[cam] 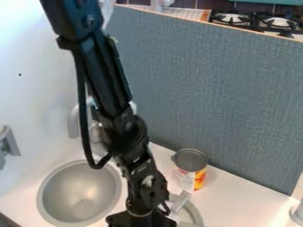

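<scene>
At the bottom edge, left of centre, the black gripper (141,219) hangs low over the counter, just right of the round metal sink bowl (81,193). A tin can (190,169) with a grey top and a white, orange and yellow label stands upright on the white counter (237,195), to the upper right of the gripper and apart from it. Close by the gripper's right side is a grey curved object (190,210) with a short upright piece, partly hidden by the arm. The lowest part of the gripper is cut off by the view's edge.
A tall blue-grey panel (207,93) stands behind the can. Beyond it are stove burners (251,20) and a dish rack (177,12). A grey faucet (73,122) is partly behind the arm. Grey fixtures show at the left edge (8,144) and lower right (298,212).
</scene>
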`<state>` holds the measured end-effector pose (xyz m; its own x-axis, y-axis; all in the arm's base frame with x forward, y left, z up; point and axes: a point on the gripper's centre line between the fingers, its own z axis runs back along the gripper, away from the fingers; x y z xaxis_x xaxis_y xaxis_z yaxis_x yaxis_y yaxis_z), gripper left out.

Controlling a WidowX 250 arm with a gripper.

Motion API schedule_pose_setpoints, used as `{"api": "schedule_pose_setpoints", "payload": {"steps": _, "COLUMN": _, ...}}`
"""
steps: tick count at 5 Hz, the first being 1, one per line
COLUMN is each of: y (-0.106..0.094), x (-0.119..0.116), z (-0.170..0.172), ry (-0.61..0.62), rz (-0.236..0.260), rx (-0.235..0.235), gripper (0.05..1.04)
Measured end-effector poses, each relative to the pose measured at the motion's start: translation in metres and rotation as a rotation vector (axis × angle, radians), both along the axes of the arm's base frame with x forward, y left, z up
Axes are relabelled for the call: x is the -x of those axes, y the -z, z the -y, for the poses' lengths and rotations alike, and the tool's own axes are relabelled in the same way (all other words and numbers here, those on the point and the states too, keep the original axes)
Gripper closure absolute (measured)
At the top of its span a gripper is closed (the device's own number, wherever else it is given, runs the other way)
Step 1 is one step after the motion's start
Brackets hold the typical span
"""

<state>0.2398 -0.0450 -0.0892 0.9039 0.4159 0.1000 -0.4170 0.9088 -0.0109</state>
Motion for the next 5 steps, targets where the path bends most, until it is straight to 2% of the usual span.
{"api": "schedule_pose_setpoints", "payload": {"steps": 1, "y": 0.006, "x": -0.002, "z": 0.003, "ry": 0.033, "rz": 0.021, "rx": 0.002, "gripper": 0.681}}
{"api": "schedule_pose_setpoints", "payload": {"steps": 2, "y": 0.013, "x": -0.001, "z": 0.007, "ry": 0.049, "rz": 0.060, "rx": 0.028, "gripper": 0.702}}
{"api": "schedule_pose_setpoints", "payload": {"steps": 3, "y": 0.014, "x": 0.003, "z": 0.012, "ry": 0.226, "rz": 0.048, "rx": 0.052, "gripper": 0.758}}
{"api": "schedule_pose_setpoints", "payload": {"steps": 4, "y": 0.012, "x": 0.008, "z": 0.018, "ry": 0.075, "rz": 0.022, "rx": 0.127, "gripper": 0.757}}
{"api": "schedule_pose_setpoints", "payload": {"steps": 5, "y": 0.001, "x": 0.004, "z": 0.021, "ry": 0.094, "rz": 0.023, "rx": 0.152, "gripper": 0.501}}
